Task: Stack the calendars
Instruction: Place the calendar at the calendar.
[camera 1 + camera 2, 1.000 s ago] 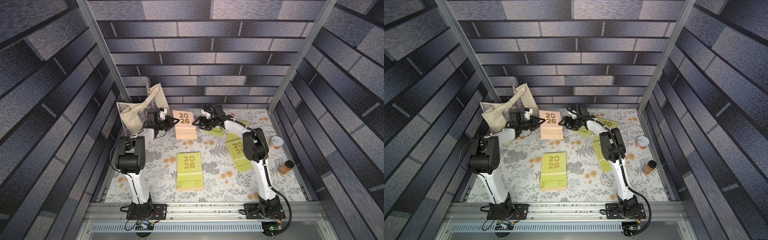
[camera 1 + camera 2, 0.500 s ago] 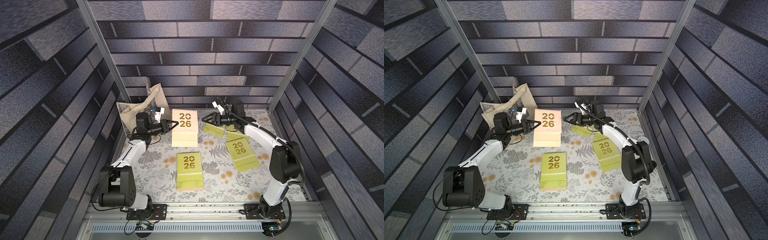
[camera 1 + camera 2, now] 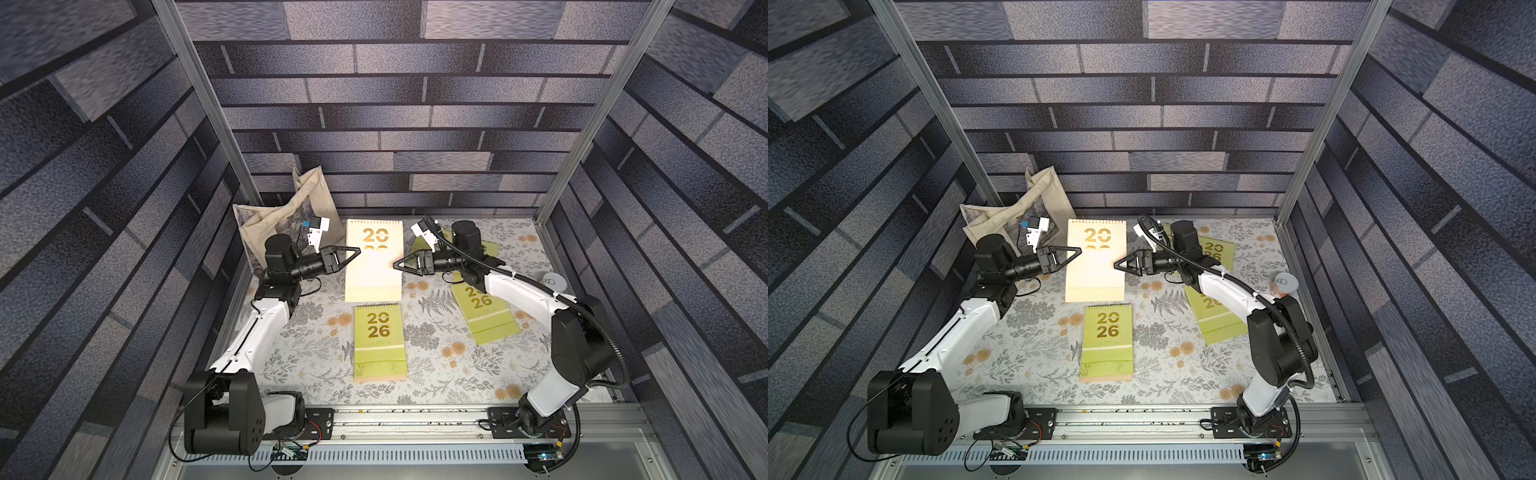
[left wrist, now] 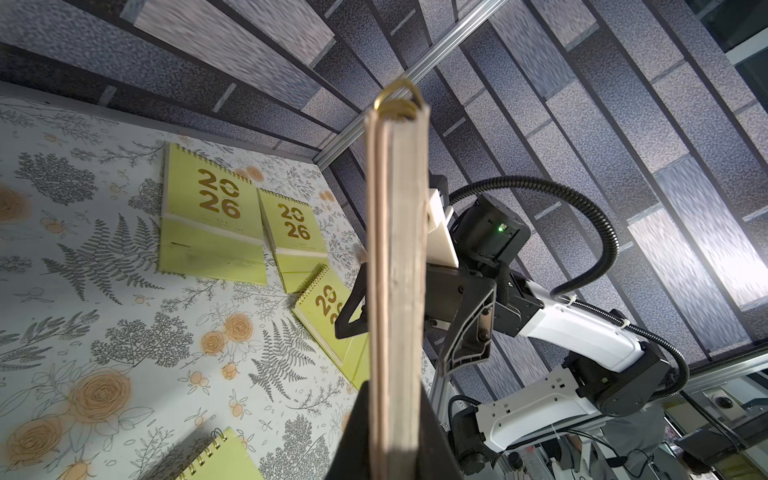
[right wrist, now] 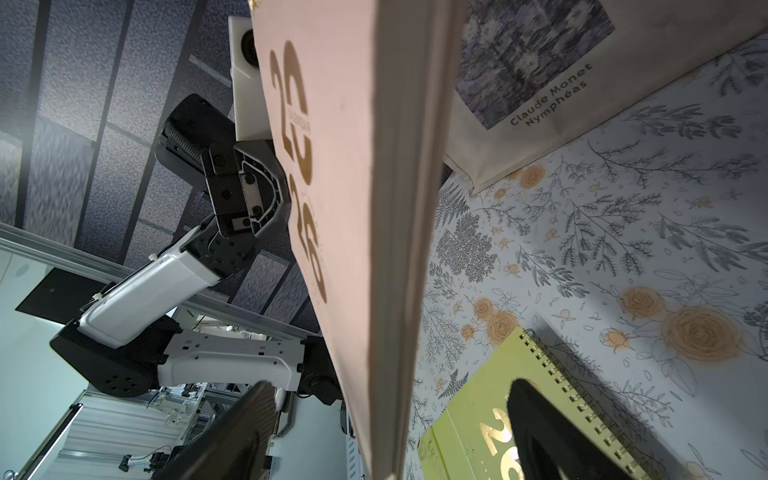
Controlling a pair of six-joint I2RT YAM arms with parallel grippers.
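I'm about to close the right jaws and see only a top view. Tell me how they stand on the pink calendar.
Observer: In the left wrist view the right gripper has its jaws open, one on each side of the pink calendar's edge.
Operator: Confirm the left hold.
Observer: Same view: the left gripper has its jaws shut on the opposite edge.
Operator: Report its height.
Observer: The right wrist view shows it held clear of the table.

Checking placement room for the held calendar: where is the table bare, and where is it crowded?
Bare: front left, between the left arm and the centre calendar; front right, between it and the right arm. Crowded: back right, three green calendars; back left, the tote.
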